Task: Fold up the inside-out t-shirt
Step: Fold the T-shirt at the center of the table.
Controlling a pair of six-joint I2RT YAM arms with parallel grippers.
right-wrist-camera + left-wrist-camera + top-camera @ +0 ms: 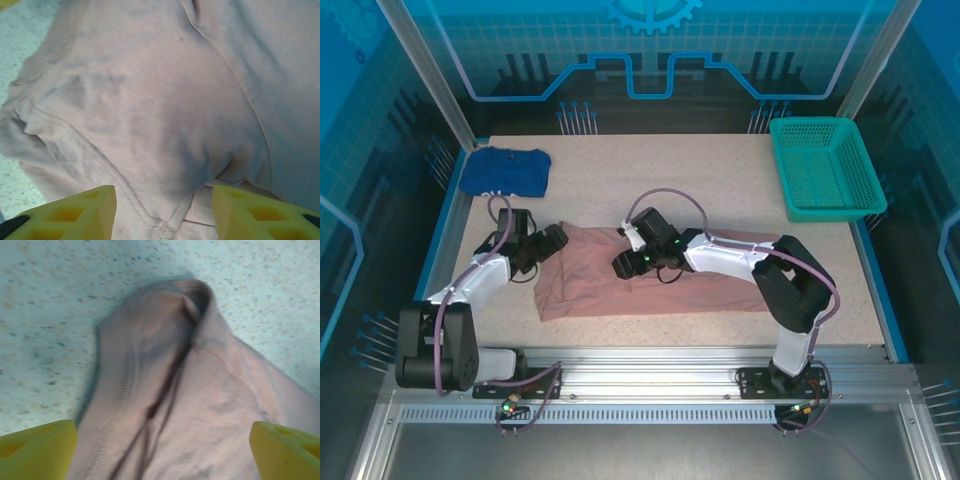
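Note:
The inside-out t-shirt (650,285) is dusty pink and lies crumpled across the middle of the table. My left gripper (552,243) is at its left end. In the left wrist view this gripper (163,450) is open wide, with a ribbed hem and dark folds of the t-shirt (210,405) between its yellow fingertips (37,447). My right gripper (625,262) hovers low over the shirt's upper middle. In the right wrist view it (164,210) is open, and a bulge of the t-shirt (165,100) with a stitched seam sits between its yellow fingertips (250,212).
A dark blue folded garment (505,170) lies at the back left corner. A green mesh basket (825,170) stands at the back right. Bare speckled tabletop (650,175) stretches behind the shirt, and metal frame posts stand at the back corners.

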